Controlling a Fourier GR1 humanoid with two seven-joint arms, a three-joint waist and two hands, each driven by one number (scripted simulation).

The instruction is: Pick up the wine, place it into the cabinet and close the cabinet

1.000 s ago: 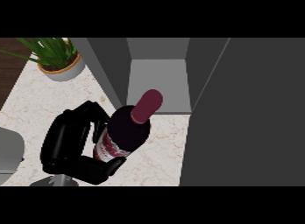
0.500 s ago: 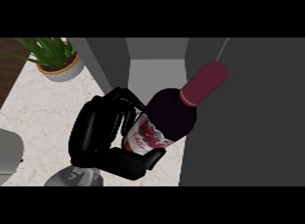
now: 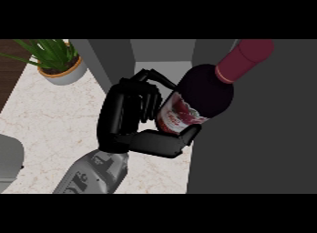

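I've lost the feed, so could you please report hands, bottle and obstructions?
Left hand shut on wine bottle, lifted at the open cabinet. Right hand not in view. Cabinet door close beside bottle.

The glossy black hand (image 3: 131, 123) on a grey forearm (image 3: 94, 175) wraps a dark maroon glass wine bottle (image 3: 201, 95) with a red-and-white label and crimson capsule; behind the hand stands a dark grey cabinet (image 3: 268, 136); to its left, cream marbled counter (image 3: 47, 118); beyond, a green plant in a grey pot with an orange rim (image 3: 60, 63).
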